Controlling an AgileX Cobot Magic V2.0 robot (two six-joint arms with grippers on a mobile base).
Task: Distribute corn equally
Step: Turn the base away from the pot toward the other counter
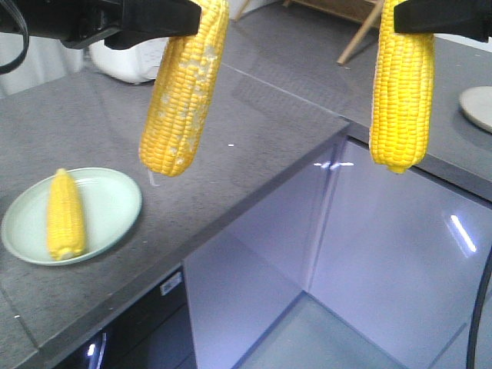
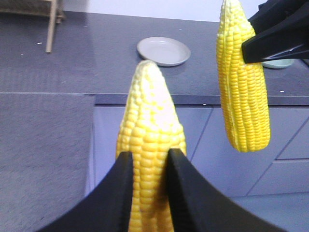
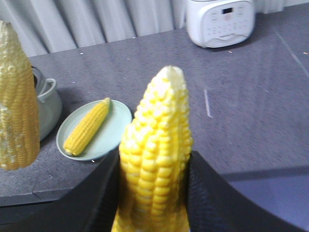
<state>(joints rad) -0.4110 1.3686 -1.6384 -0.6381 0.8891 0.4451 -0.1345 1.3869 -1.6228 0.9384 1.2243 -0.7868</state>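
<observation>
1. Corn: three cobs in view. Left cob (image 1: 183, 92) and right cob (image 1: 401, 84) hang in the air, and the plate cob (image 1: 64, 214) lies on the green plate (image 1: 115, 204).
2. Left gripper (image 2: 149, 159) is clamped on the left cob, fingers tight on both sides. Right gripper (image 3: 154, 159) is clamped the same way on the right cob.
3. Held cobs have a near-vertical long axis. The left one tilts a little and the two are well apart.
4. Green plate sits below and to the left of the left gripper, so the left arm is nearer it. Plate cob lies along the plate's left half, with the right half bare.
5. Empty plate (image 2: 163, 50) sits on the far counter (image 1: 254, 131), on the right gripper's side. Likely drop spot for the right cob.
6. Around: cooker (image 3: 219, 21) at the back and a pot (image 3: 48, 104) just beside the green plate.
7. In the way: nothing directly. The recess between the counters lies under both held cobs, so a slip there would lose one.
</observation>
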